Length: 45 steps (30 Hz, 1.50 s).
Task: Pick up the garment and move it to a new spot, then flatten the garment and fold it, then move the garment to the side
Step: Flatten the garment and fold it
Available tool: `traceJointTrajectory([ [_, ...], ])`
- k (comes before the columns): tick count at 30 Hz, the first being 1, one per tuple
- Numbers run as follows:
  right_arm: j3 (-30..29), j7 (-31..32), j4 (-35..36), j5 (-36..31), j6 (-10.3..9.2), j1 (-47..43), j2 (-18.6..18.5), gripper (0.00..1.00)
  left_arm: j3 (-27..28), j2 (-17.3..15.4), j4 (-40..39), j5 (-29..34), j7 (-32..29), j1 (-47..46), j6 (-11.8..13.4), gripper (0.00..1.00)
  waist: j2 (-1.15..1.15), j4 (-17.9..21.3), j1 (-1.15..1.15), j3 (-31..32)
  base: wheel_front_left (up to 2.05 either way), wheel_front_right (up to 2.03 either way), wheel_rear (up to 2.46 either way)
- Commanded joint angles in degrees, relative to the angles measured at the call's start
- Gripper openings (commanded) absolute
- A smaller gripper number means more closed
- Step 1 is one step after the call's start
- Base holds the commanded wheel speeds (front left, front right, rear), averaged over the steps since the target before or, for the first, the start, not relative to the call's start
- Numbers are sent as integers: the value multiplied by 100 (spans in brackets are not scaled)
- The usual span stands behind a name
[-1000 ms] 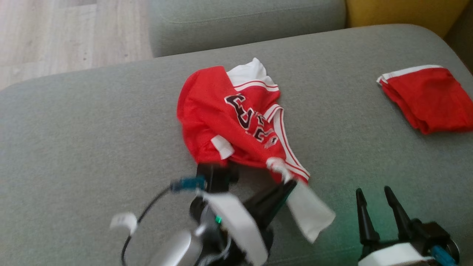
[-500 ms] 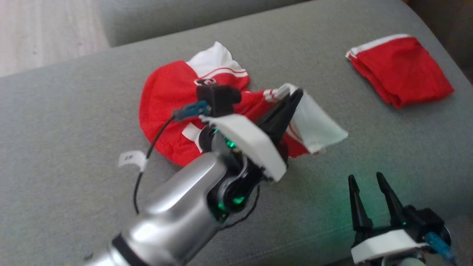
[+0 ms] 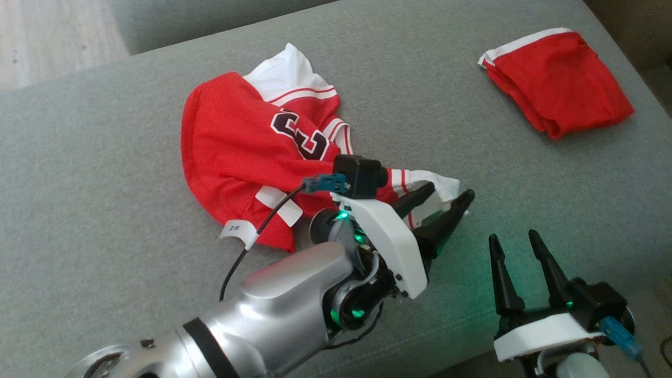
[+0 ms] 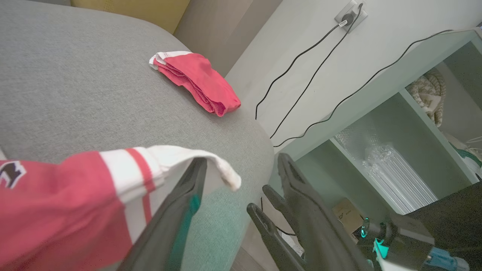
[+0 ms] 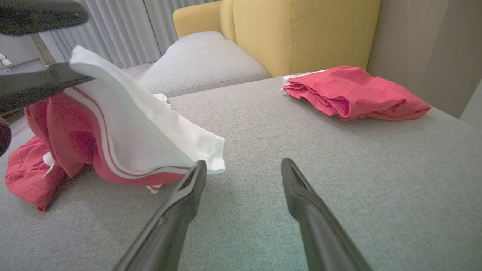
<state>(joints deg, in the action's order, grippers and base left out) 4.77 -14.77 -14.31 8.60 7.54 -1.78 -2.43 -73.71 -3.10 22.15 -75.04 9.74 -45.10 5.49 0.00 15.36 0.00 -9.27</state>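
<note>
Left jaws have sprung wide, garment (image 3: 236,142) draped over one; right jaws wide, empty.

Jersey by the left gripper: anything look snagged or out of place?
Yes. A white hem of the jersey is draped over one finger of the open left gripper, held up off the sofa cushion rather than released flat; the rest lies crumpled. The folded red garment looks tidy.

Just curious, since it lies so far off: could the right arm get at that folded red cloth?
Probably yes. The right pincer stands open and empty, and bare grey cushion lies between it and the folded red cloth. Its full stretch I cannot judge.
</note>
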Motion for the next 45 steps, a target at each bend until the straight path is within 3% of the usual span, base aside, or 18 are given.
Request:
traceJointTrajectory([
  [1,86,-23,145,45,-5,189,-44,100,126,22,-210,-21,59,-297,-42,100,0,-44,0,22,0,0,0],
  [7,-50,-23,137,35,-5,80,-44,100,75,-54,-255,-19,134,29,-13,100,0,-225,0,174,0,0,0],
  [13,-166,-23,157,18,-5,-67,-44,100,61,-1115,-1012,-85,26,833,283,100,0,-438,0,346,0,0,0],
  [19,-242,-23,195,-49,-5,-159,-44,100,576,-2217,-1696,-285,322,1450,1043,100,0,-713,0,413,0,0,0],
  [23,-195,-23,189,-75,-5,-163,-44,100,856,-2441,-1610,-107,451,1577,1410,100,0,-798,0,437,0,0,0],
  [29,-143,-23,188,-100,-5,-110,-44,100,1391,-2131,-1127,9,518,1887,1558,100,0,-808,0,427,0,0,0],
  [36,-94,-23,233,-142,-5,-5,-44,100,1434,-1556,-157,39,502,1701,1270,100,0,-587,0,212,0,0,0],
  [43,-118,-23,235,-119,-5,11,-44,100,1482,-1184,680,21,479,1432,912,100,0,-377,0,54,0,0,0],
  [44,-128,-23,236,-117,-5,9,-44,100,1492,-1143,763,5,479,1409,853,71,0,-369,0,44,0,0,0],
  [45,-137,-23,237,-115,-5,10,-44,100,1497,-1109,848,-8,472,1385,798,35,0,-365,0,35,0,0,0],
])
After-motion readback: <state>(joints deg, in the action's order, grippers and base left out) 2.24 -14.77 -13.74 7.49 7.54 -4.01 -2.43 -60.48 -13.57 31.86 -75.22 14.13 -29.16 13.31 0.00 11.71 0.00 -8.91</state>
